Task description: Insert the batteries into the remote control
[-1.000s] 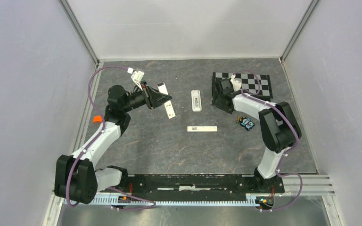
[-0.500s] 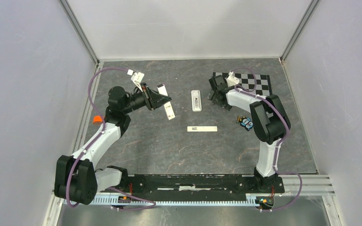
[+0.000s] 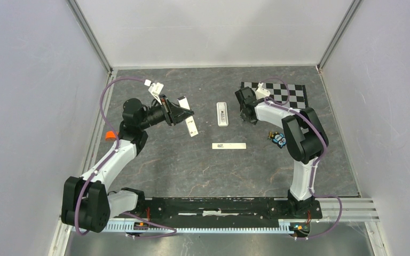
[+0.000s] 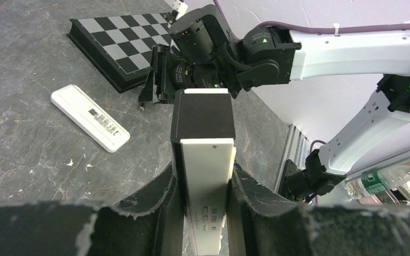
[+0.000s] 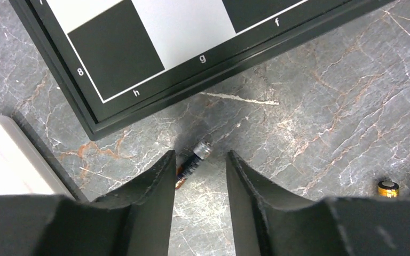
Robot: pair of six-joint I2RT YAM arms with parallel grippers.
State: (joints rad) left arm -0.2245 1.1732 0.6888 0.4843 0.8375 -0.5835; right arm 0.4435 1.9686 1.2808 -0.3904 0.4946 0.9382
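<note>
My left gripper is shut on the white remote control and holds it above the table. Its back faces the wrist camera, with a dark recess at the far end. My right gripper points down at the table beside the checkerboard corner. Its jaws stand apart on either side of a slim battery that lies slantwise on the stone, close to the left finger. From above, the right gripper hides this battery. More batteries lie beside the right arm.
A short white piece with a grey label lies between the two grippers. A slim white bar lies nearer the arm bases. The checkerboard is at the back right. The end of another cell shows at the right edge.
The right gripper has moved only slightly sideways and down beside the checkerboard's corner, its jaws first wider, now narrower. The left arm and remote have not moved.
</note>
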